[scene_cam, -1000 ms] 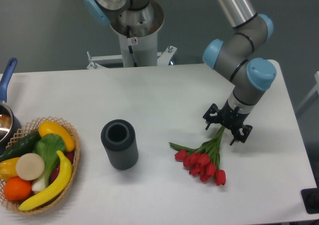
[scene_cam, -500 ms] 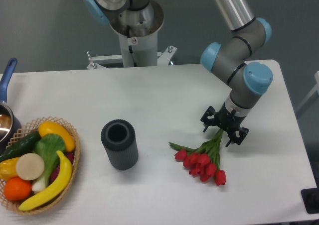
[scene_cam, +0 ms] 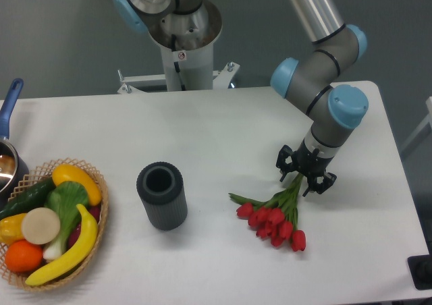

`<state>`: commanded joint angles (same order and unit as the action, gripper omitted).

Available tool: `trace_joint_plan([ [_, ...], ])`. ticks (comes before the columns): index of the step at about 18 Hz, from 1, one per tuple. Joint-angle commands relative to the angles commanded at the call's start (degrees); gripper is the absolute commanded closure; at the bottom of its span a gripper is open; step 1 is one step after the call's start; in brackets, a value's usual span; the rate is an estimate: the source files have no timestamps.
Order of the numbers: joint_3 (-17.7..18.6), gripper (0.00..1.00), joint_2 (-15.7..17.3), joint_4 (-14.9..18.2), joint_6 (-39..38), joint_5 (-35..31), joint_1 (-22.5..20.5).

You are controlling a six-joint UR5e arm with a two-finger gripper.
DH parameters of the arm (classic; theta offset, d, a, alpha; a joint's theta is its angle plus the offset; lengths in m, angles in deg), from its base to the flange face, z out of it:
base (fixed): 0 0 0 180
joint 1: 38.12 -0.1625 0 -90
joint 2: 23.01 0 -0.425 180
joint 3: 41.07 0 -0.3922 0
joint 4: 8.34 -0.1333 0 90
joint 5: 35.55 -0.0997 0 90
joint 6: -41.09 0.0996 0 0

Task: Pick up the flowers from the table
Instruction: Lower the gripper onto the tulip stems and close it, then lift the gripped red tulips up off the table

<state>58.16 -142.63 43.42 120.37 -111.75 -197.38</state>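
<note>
Tulip bunch (scene_cam: pixel 273 218) lying on the white worktop (scene_cam: pixel 223 129), hand (scene_cam: pixel 306 177) part-open astride its stem ends, gripping nothing: light, limp and crushable, so you should clamp the tied stems, not the buds.

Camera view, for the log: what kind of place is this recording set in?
Most likely a robotics lab with a staged tabletop demo. A second robot's base is bolted behind the white table, the backdrop is a plain grey wall, and the props are staged: flowers, a vase and a basket of toy-like produce.
</note>
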Motion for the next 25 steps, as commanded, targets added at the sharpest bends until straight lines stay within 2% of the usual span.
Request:
trace_joint_plan([
  [2, 0.00, 0.48, 0.00, 0.09, -0.09, 0.00, 0.00],
  [6, 0.17, 0.62, 0.26, 0.35, -0.18, 0.00, 0.00],
  [14, 0.26, 0.75, 0.53, 0.35, -0.61, 0.00, 0.00],
  [19, 0.18, 0.75, 1.31, 0.44, -1.93, 0.17, -0.17],
  [23, 0.00, 0.75, 4.12, 0.44, -1.85, 0.79, -0.88],
  [25, -0.52, 0.75, 5.36, 0.44, -2.02, 4.28, -1.23],
])
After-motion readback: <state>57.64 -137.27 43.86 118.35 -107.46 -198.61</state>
